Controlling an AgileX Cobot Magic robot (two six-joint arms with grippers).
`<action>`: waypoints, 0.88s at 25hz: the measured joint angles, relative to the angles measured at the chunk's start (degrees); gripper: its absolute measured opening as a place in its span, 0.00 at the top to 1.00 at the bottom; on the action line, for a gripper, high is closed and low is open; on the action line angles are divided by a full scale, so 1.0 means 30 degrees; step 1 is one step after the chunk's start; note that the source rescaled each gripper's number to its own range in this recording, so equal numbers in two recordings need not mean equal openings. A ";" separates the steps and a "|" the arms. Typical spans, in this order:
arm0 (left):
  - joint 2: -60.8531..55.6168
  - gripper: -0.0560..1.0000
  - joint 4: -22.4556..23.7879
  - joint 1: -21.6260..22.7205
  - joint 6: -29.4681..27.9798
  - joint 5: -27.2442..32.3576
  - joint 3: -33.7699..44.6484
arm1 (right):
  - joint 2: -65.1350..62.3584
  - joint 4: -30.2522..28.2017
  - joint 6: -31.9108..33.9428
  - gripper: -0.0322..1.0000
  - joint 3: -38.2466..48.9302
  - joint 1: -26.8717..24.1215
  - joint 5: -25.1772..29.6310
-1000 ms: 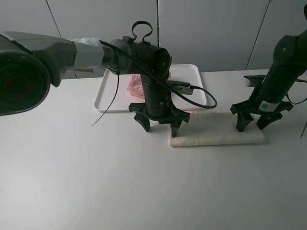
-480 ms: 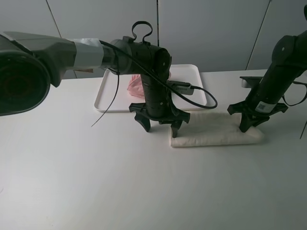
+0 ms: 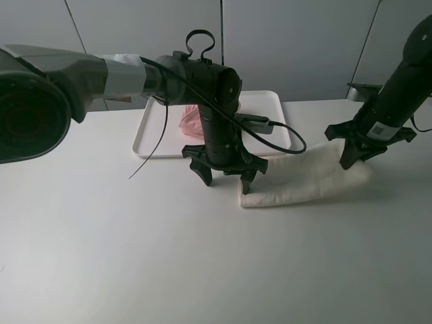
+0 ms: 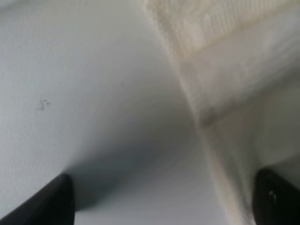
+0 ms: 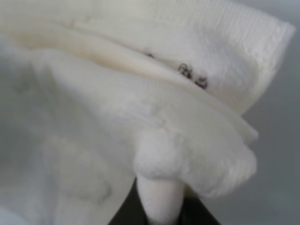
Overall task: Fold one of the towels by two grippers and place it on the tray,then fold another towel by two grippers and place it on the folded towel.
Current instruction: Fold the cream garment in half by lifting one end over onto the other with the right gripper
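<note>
The right gripper (image 3: 356, 159) is clamped on the right end of a cream towel (image 3: 297, 182), holding that end up off the white table (image 3: 135, 250) while the rest of the folded strip lies flat in front of the tray (image 3: 150, 138). From the right wrist camera, the cloth bulges in a thick wad between the dark fingertips (image 5: 123, 216), its layered edges showing. Near one hem sit a few small dark marks (image 5: 192, 75), too blurred to read as lettering. The left gripper (image 3: 226, 177) stands over the towel's left end with its jaws spread wide and nothing between them. In the left wrist view, one fingertip (image 4: 276, 202) is over the towel's woven border and the other is over bare table. A pink towel (image 3: 189, 121) rests bunched on the white tray behind the left arm, partly hidden by it. A white sticker (image 3: 382, 129) with a printed code is fixed to the right arm just above the gripper, but its print is too small to make out. Grey tape (image 3: 123, 74) wraps the left arm, and a black cable (image 3: 287, 138) loops from it over the tray's front corner.
</note>
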 joint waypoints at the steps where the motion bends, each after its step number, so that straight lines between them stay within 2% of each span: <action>1: 0.0000 0.01 -0.0006 0.0000 0.0032 0.0000 0.0000 | -0.0254 0.0558 0.0000 0.92 0.0000 -0.0036 0.0133; 6: 0.0000 0.01 0.0039 0.0000 0.0078 0.0000 0.0000 | -0.0797 0.3150 -0.0333 0.92 0.0000 -0.0072 0.1485; 11: 0.0000 0.01 0.0049 0.0000 0.0124 0.0000 0.0000 | -0.0797 0.6247 -0.1900 0.92 0.0000 -0.0072 0.2758; 14: 0.0000 0.01 0.0084 0.0000 0.0174 0.0000 0.0000 | -0.0797 0.7925 -0.2801 0.92 0.0218 0.0015 0.2866; 18: 0.0000 0.01 0.0084 0.0000 0.0418 0.0000 0.0000 | -0.0279 0.8583 -0.3424 0.92 0.0416 0.0941 0.2905; 22: 0.0000 0.01 0.0084 0.0000 0.0450 0.0000 0.0000 | 0.0819 1.0243 -0.4800 0.92 0.0586 0.1653 0.2501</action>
